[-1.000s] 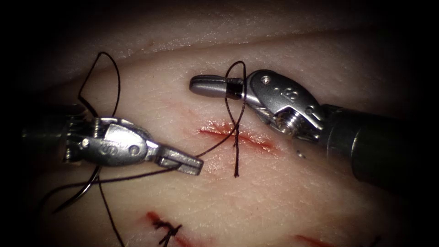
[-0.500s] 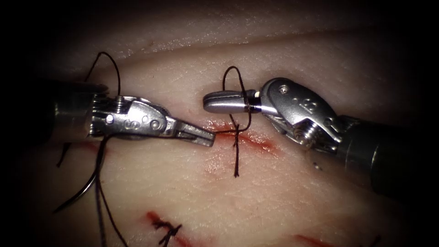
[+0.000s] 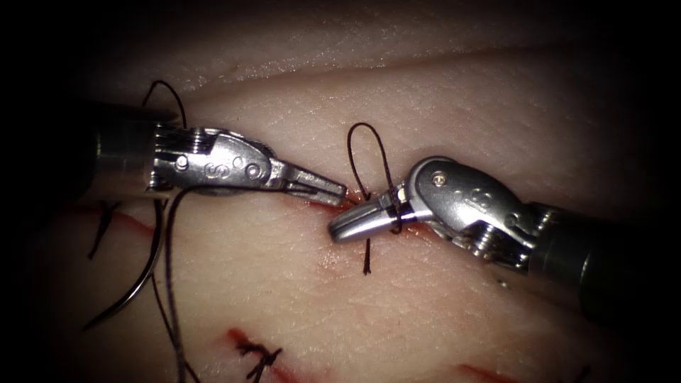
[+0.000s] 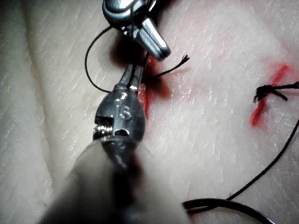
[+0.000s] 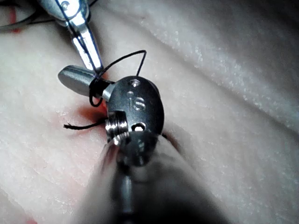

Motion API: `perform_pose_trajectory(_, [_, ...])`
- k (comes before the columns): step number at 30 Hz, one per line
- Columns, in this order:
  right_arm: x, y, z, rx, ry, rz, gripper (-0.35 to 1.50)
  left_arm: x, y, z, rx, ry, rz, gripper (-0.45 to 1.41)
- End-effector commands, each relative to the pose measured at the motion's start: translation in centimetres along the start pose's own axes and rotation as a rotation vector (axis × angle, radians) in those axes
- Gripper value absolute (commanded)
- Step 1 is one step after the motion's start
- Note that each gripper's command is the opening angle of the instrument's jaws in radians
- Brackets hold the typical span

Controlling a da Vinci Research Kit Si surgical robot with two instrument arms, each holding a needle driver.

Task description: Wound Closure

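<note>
Since a second ago my left tool (image 3: 339, 191) has risen to the cut (image 3: 323, 206), clamped on thread (image 3: 169, 255); my right tool (image 3: 342, 228), jaws together with a loop (image 3: 369, 159) wrapped round them, dips to meet it, so a knot looks underway. The needle (image 3: 135, 287) lies free on the tissue (image 3: 425, 305) at eight o'clock.

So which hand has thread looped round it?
The right hand: a thread loop circles its shut, empty jaws. The left hand grips thread at its tip. The needle lies on the tissue, left of the cut.
</note>
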Motion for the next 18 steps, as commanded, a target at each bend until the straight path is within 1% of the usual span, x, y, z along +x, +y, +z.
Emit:
perform_pose_trajectory(1, [0.01,0.09,0.03,0.025,-0.028,-0.008,-0.35,-0.02,-0.07,0.06,0.001,0.002,0.002,-0.45])
perform_pose_trajectory(3, [0.0,0.09,0.05,0.051,-0.065,-0.038,-0.35,-0.02,-0.07,0.06,-0.001,-0.001,0.002,-0.45])
perform_pose_trajectory(4, [-0.01,0.08,0.06,0.071,-0.094,-0.055,-0.21,-0.03,-0.07,0.05,0.001,0.002,0.002,-0.45])
perform_pose_trajectory(6, [-0.02,0.07,0.08,0.099,-0.132,-0.082,-0.08,-0.03,-0.07,0.05,0.0,0.002,0.002,-0.45])
perform_pose_trajectory(8, [-0.06,0.03,0.12,0.138,-0.184,-0.109,0.12,-0.03,-0.08,0.03,-0.001,0.003,0.002,-0.45])
perform_pose_trajectory(9, [-0.08,0.02,0.13,0.145,-0.196,-0.118,0.19,-0.03,-0.08,0.02,0.001,0.001,0.001,-0.45])
perform_pose_trajectory(11, [-0.11,-0.01,0.18,0.154,-0.219,-0.129,0.46,-0.03,-0.09,0.02,0.006,0.006,0.001,-0.45])
perform_pose_trajectory(13, [-0.16,-0.04,0.22,0.159,-0.233,-0.135,0.62,-0.03,-0.09,0.02,0.008,0.007,0.002,-0.45])
perform_pose_trajectory(16, [-0.22,-0.06,0.28,0.163,-0.248,-0.147,0.73,-0.04,-0.08,0.03,0.011,0.008,0.003,-0.45])
perform_pose_trajectory(17, [-0.25,-0.06,0.29,0.163,-0.264,-0.149,0.83,-0.04,-0.07,0.03,0.011,0.007,0.003,-0.45])
perform_pose_trajectory(18, [-0.28,-0.06,0.3,0.162,-0.272,-0.157,0.86,-0.04,-0.07,0.04,0.011,0.007,0.003,-0.45])
